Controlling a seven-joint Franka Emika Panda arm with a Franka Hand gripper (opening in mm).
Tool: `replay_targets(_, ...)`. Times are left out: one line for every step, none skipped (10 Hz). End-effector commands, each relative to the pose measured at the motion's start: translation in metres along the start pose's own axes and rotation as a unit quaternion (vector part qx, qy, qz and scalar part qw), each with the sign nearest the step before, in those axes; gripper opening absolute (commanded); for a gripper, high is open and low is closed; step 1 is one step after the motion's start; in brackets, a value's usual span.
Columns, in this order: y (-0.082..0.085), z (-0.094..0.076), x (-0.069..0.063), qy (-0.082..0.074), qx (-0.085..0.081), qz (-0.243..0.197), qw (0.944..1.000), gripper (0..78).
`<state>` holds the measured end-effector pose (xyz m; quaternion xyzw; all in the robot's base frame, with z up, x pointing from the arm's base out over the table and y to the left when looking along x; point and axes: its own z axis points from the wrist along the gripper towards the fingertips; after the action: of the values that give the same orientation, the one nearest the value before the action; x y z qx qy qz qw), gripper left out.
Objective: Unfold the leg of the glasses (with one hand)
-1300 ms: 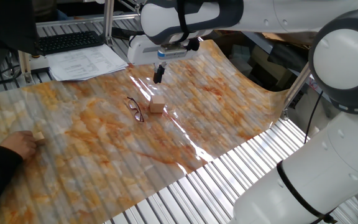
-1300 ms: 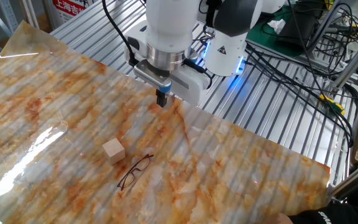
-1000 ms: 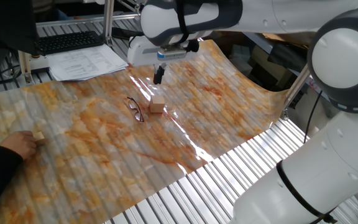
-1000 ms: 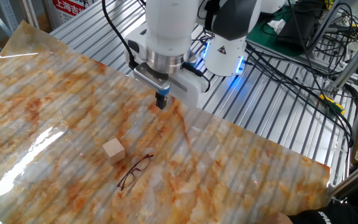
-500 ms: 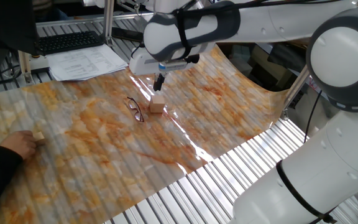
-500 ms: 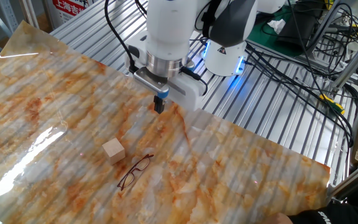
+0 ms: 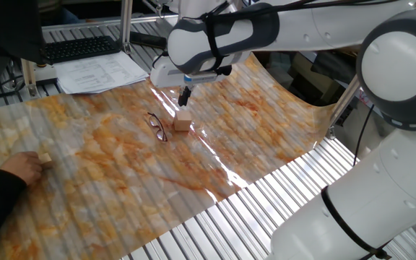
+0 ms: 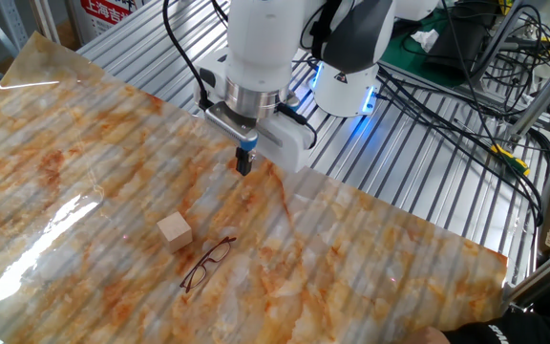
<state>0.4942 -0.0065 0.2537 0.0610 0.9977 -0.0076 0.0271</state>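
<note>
The robot's gripper (image 8: 243,164), fingers clenched together and empty, has dipped slightly toward the wooden cube (image 8: 174,230) and glasses (image 8: 206,264) mid-worktop, leg not yet unfolded.

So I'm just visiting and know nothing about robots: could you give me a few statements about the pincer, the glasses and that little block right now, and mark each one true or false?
1. The glasses lie on the table, not held by anything. True.
2. The pincer is clamped on the glasses. False: it hangs above the cloth, apart from them, with nothing between its fingers.
3. A small wooden cube sits close beside the glasses. True.
4. The cube rests on top of the glasses. False: it stands on the cloth next to them.
5. A person's hand rests at the table's edge. True.
</note>
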Motion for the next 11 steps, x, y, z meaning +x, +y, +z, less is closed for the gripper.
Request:
replay_targets(-0.0003,-0.0017,-0.0013,0.008,-0.001,0.062,0.9981,0.0)
replay_targets(-0.0003,-0.0017,-0.0013,0.009,0.000,0.072,0.9974,0.0)
replay_targets(-0.0003,-0.0017,-0.0013,0.009,0.000,0.078,0.9969,0.0)
replay_targets(-0.0003,-0.0017,-0.0013,0.009,0.000,0.078,0.9969,0.0)
replay_targets(-0.0003,-0.0017,-0.0013,0.008,-0.003,0.078,0.9969,0.0)
replay_targets(-0.0003,-0.0017,-0.0013,0.007,-0.003,0.071,0.9974,0.0)
replay_targets(-0.0003,-0.0017,-0.0013,0.007,-0.003,0.066,0.9978,0.0)
replay_targets(-0.0003,-0.0017,-0.0013,0.006,-0.001,0.068,0.9977,0.0)
replay_targets(0.0010,-0.0005,-0.0017,0.007,0.002,0.069,0.9976,0.0)
replay_targets(0.0010,-0.0005,-0.0017,0.007,0.002,0.069,0.9976,0.0)
replay_targets(0.0041,0.0025,-0.0029,0.007,0.004,0.072,0.9974,0.0)
